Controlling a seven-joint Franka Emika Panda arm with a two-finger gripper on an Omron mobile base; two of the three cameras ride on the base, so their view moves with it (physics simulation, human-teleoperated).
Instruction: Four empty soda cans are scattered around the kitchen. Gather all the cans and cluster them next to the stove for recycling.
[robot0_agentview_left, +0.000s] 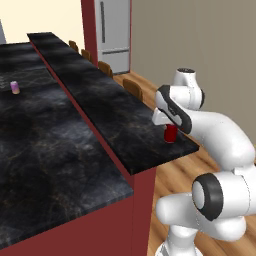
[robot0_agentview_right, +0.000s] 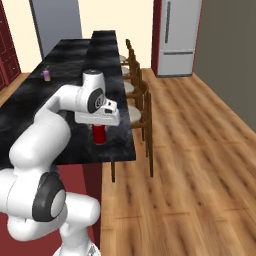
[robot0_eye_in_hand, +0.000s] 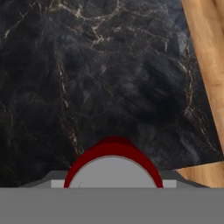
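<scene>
Here, left base view: my pincer (robot0_agentview_left: 170, 129) hangs over the near end of the raised bench (robot0_agentview_left: 115, 107), straddling the red can (robot0_agentview_left: 170, 134).
Red can, left base view: upright on the raised bench, close to its near corner; its top is hidden under my hand.
Purple can (robot0_agentview_left: 15, 87), left base view: upright on the lower bench (robot0_agentview_left: 45, 150), well apart from the red one, far to the left.
Right base view: my pincer (robot0_agentview_right: 100, 131) comes straight down on the red can (robot0_agentview_right: 100, 135), which stands near the bench edge (robot0_agentview_right: 125, 150); wooden stools (robot0_agentview_right: 142, 112) line the floor side, a grey fridge (robot0_agentview_right: 177, 35) stands beyond.
Purple can (robot0_agentview_right: 46, 75), right base view: far back on the bench, alone.
Hand view: the red can (robot0_eye_in_hand: 113, 168) fills the bottom middle, silver top facing me, black marbled bench (robot0_eye_in_hand: 100, 78) around it, wood floor (robot0_eye_in_hand: 205, 61) to the right.
Pincer state: clamped on the red can's sides.
Writing: no brand or lettering readable on either can.
</scene>
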